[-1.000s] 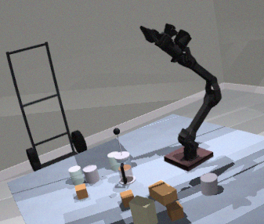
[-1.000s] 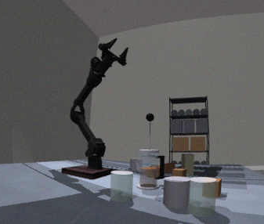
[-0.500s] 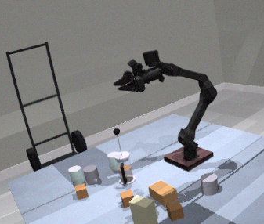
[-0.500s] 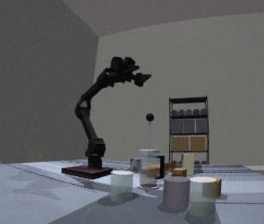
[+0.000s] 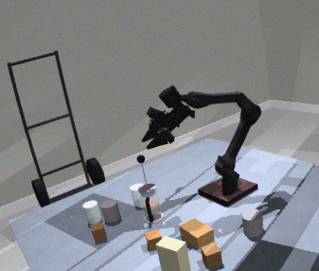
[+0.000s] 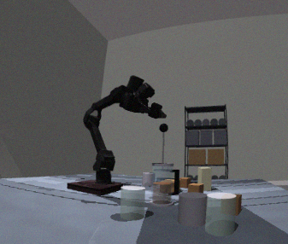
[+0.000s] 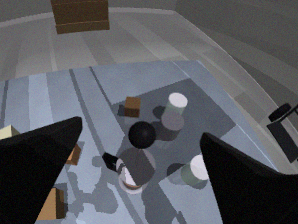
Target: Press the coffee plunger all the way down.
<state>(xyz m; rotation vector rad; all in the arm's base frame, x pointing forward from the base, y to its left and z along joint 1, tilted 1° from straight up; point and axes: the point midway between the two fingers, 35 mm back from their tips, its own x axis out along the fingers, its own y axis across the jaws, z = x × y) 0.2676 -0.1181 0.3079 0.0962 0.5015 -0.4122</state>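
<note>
So the press [image 5: 157,207] [image 6: 156,193] [image 7: 131,184] is upright on the table [image 5: 121,210] [image 6: 67,211] [image 7: 102,90], knob [image 5: 141,158] [image 6: 163,127] [image 7: 142,135] way up on a skinny rod. Looks like light glass, so probably fragile and easy to tip or slide; plunger might be stiffish. I'd skip the handle [image 5: 149,209] [image 6: 176,182] [image 7: 110,161] and push the knob dead center, straight down. Gripper's [image 5: 152,143] [image 6: 165,115] [image 7: 141,131] spread wide above it, pinching nothing. Cups [image 5: 92,212] [image 6: 132,202] [image 7: 195,171] and blocks [image 5: 153,240] [image 6: 204,178] [image 7: 132,107] sit around it.
</note>
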